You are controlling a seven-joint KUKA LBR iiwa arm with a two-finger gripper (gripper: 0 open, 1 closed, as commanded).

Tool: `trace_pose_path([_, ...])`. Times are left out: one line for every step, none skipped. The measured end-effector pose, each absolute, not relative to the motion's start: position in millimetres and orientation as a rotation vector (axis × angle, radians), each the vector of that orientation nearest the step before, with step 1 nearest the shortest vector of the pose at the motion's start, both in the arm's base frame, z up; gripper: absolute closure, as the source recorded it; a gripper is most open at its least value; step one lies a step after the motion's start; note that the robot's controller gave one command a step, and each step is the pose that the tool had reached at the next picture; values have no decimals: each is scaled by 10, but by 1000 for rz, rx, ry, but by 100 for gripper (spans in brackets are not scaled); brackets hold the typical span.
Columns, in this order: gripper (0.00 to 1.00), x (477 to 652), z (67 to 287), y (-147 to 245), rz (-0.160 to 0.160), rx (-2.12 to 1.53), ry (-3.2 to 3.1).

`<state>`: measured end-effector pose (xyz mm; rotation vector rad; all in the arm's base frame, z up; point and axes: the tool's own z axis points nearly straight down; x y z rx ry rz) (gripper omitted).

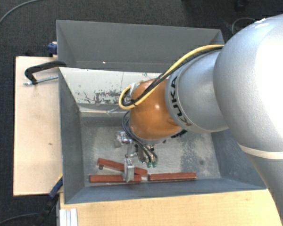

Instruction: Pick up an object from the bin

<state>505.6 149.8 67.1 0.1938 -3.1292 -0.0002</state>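
Grey metal bin (69, 140), arm (203, 93) lettered KUKA, gripper (129, 170) low at the front wall, upon the reddish-brown bars (172, 176), short tilted bar (110, 164) just left, opening and hold cannot be told

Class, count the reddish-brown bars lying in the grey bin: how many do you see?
3: a tilted bar left of the gripper, a left bar along the front wall, a right bar along it too. The gripper may hide more.

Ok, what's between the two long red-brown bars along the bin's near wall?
Camera view: only a narrow gap lies between the left bar and the right bar.
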Motion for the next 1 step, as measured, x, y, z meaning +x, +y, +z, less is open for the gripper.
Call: trace_pose_path([100, 5072, 705, 1487, -2, 188, -3135])
